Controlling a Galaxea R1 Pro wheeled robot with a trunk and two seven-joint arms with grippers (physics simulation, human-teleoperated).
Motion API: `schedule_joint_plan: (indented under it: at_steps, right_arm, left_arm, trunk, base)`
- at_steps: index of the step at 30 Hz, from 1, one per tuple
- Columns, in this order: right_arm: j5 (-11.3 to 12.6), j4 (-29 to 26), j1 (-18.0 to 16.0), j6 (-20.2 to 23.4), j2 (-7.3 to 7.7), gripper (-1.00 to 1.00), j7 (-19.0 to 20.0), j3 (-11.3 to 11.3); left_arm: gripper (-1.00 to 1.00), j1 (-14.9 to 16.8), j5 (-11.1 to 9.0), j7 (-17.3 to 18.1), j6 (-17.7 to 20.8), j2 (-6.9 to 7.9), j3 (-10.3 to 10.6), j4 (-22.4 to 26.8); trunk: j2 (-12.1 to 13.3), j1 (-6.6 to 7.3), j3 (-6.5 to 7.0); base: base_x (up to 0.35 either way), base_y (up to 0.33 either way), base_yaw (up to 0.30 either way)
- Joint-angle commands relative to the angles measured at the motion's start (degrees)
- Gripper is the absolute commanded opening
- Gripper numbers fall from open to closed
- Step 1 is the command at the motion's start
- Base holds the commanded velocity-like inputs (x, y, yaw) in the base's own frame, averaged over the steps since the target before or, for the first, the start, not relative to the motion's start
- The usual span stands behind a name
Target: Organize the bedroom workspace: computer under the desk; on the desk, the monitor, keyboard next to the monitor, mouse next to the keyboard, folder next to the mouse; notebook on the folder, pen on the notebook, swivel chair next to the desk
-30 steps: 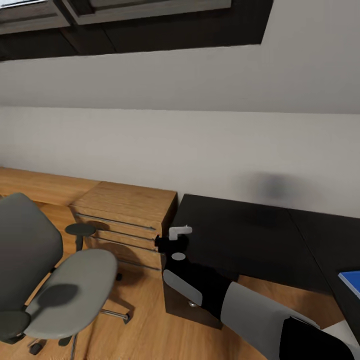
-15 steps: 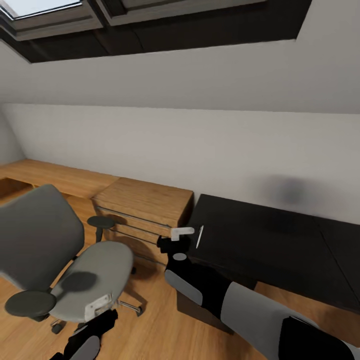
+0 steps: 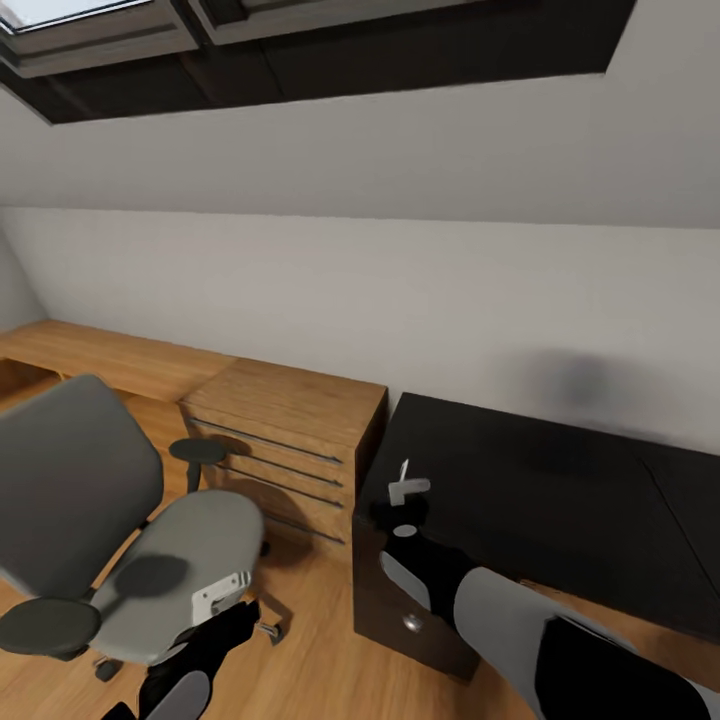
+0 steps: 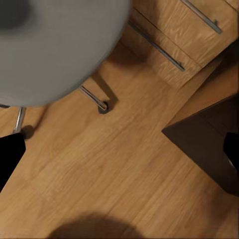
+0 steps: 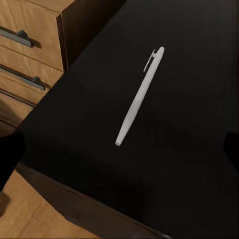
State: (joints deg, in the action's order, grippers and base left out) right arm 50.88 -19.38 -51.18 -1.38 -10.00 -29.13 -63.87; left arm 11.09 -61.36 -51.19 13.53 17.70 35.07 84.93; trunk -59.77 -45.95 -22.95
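Even soft daylight, faint blurred shadows

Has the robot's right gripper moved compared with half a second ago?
Yes. The right gripper has gone from beside the desk's left edge to above its black top, over the pen.

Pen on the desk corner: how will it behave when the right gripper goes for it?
The pen is thin and lies flat on the smooth black desk, so it may roll or skid if nudged sideways. It looks straight, probably stiff and light. Its clip end might limit rolling. The right gripper hangs above it near the desk edge, so a slip could drop it.
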Motion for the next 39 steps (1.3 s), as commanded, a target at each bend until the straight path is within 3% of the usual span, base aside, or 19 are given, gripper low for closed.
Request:
schedule_joint_plan:
  at_steps: [1,5,12,13,22,30,35,39]
  right_arm:
    - [0.52,0.56,-0.11,-0.19,0.0,1.0,-0.24,-0.47]
    - [0.64,3.01,-0.78,-0.07,0.0,1.0,-0.22,-0.45]
    - [0.91,4.1,-1.41,0.64,0.0,1.0,-0.22,-0.16]
    - [0.97,4.12,-1.6,3.46,0.0,1.0,-0.22,0.94]
    - [1.05,3.67,-1.64,9.06,0.0,1.0,-0.28,5.81]
    - [1.21,2.43,-1.65,9.78,0.0,1.0,-0.33,6.85]
    - [1.67,1.13,-2.15,9.04,0.13,1.0,-0.07,8.36]
    - [1.66,2.1,-2.2,8.46,0.0,1.0,0.68,8.1]
  left_arm:
    - [1.0,0.07,-0.16,-0.37,0.17,0.05,0.23,0.17]
    - [1.0,0.07,-0.08,-0.41,0.01,0.11,2.2,0.86]
    - [1.0,0.07,-0.1,-0.4,0.0,0.14,2.36,1.0]
    - [1.0,0.07,-0.08,-0.4,0.0,0.14,2.37,1.11]
    - [1.0,0.07,-0.09,-0.42,0.07,0.14,2.36,1.54]
    - [1.0,0.07,-0.23,-0.48,0.25,0.1,2.29,3.67]
    - [1.0,0.07,0.07,-0.57,0.1,-0.69,3.43,3.92]
    - [1.0,0.07,0.09,-0.57,0.09,-0.77,3.49,3.89]
  trunk:
    - [-0.04,-0.04,-0.07]
    - [-0.04,-0.04,-0.07]
    - [-0.04,-0.04,-0.07]
    - [-0.04,-0.04,-0.07]
    - [-0.04,-0.04,-0.07]
    - [-0.04,-0.04,-0.07]
    - [-0.04,-0.04,-0.07]
    - [-0.04,-0.04,-0.07]
  base:
    - [0.315,0.0,0.0]
    - [0.323,0.0,0.0]
    - [0.284,0.011,0.0]
    - [0.302,0.147,0.0]
    - [0.122,0.119,0.0]
    - [0.005,0.007,0.0]
    - [0.0,0.0,0.0]
    - [0.0,0.0,0.0]
